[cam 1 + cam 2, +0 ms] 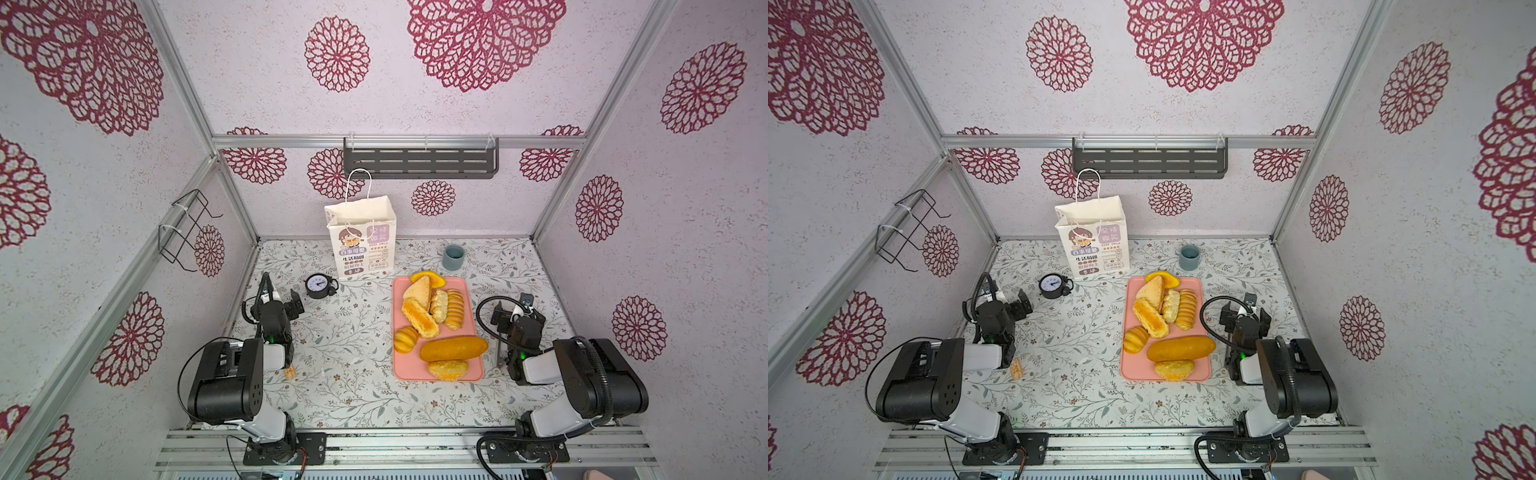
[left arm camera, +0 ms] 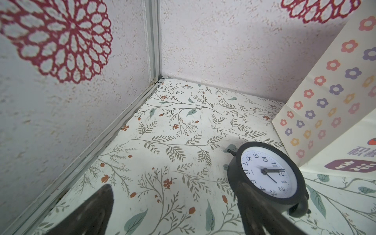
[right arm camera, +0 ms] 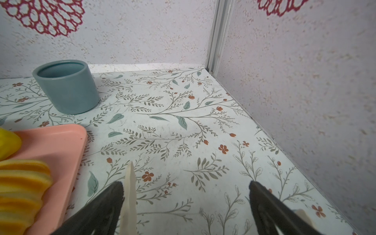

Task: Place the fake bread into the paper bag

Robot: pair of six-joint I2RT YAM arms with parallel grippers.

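Observation:
Several golden fake bread pieces lie on a pink tray (image 1: 400,365) right of centre in both top views, among them a long loaf (image 1: 454,348) and ridged buns (image 1: 1135,339). The white paper bag (image 1: 361,245) stands upright and open-mouthed at the back, left of the tray; its flowered side (image 2: 329,97) shows in the left wrist view. My left gripper (image 1: 281,294) (image 2: 175,187) hangs open and empty beside a clock. My right gripper (image 1: 514,306) (image 3: 186,184) is open and empty just right of the tray, near a ridged bun (image 3: 22,183).
A black alarm clock (image 1: 319,286) (image 2: 268,175) stands in front of the bag's left corner. A blue-grey cup (image 1: 452,257) (image 3: 67,87) sits behind the tray. A small tan cracker-like piece (image 1: 289,371) lies by the left arm. Walls enclose three sides.

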